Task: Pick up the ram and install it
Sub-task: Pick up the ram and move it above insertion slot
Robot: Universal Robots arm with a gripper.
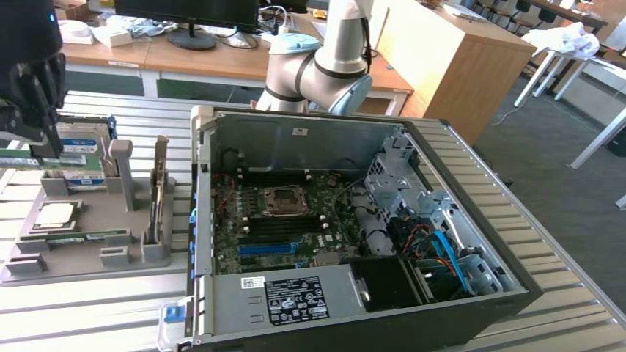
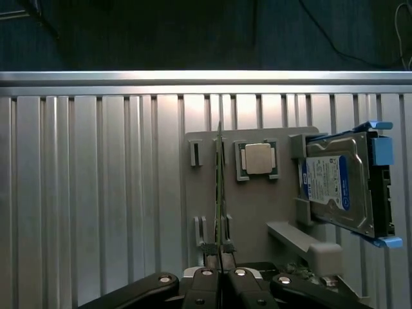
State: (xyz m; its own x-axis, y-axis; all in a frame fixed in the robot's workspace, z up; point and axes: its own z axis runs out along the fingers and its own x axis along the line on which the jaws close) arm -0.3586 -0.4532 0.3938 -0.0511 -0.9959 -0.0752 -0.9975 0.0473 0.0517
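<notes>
We have the gripper (image 2: 221, 256) with its jaws clamped on the ram (image 2: 220, 187), held edge-on over the tray (image 2: 257, 212), beside the drive (image 2: 338, 183). We judge it light, stiff, thin and fragile: best pinched mid-length, clear of the contacts.

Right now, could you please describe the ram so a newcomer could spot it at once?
On the exterior view's left, beside the open computer case, stands a grey parts holder. Above it the gripper pinches the ram, a thin green stick, unlike the square silver processor and the blue-labelled hard drive.
</notes>
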